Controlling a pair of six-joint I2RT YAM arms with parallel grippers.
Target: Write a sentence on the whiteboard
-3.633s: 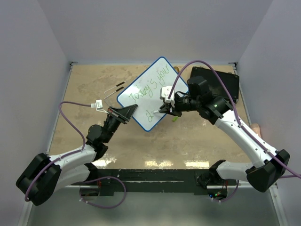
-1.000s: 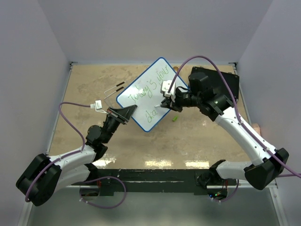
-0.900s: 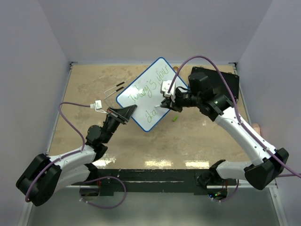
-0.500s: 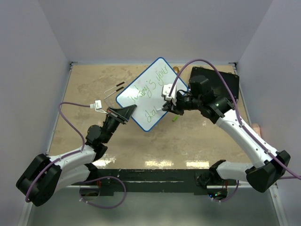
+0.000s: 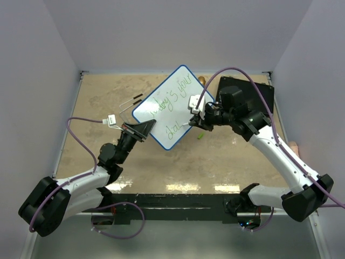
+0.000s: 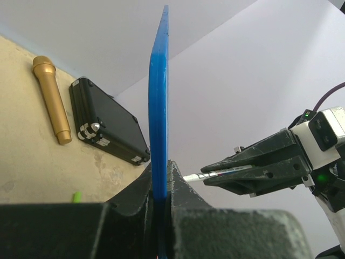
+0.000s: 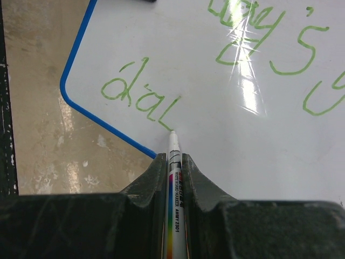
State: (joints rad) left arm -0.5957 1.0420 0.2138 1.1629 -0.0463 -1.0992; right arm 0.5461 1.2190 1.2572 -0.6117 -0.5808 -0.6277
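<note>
Left gripper (image 5: 141, 129) is clamped shut on the near-left edge of the whiteboard (image 5: 168, 100). Right gripper (image 7: 173, 160), off the board's right edge, is pinching a marker (image 7: 174, 186), tip at the end of the green "daL". The line runs toward the board's far-right corner, so I reckon the next letters go that way.

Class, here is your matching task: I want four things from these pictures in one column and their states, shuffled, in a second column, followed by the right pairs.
Things
1. white rectangular whiteboard with blue rim
2. white marker pen
3. gold microphone
4. black rectangular case

States
A. lying on the tan table just beside the case
B. clamped by its edge between the left fingers
C. held in the right fingers, tip at the green writing
D. lying closed, silver latches on its side

Pairs: 1-B, 2-C, 3-A, 4-D
</note>
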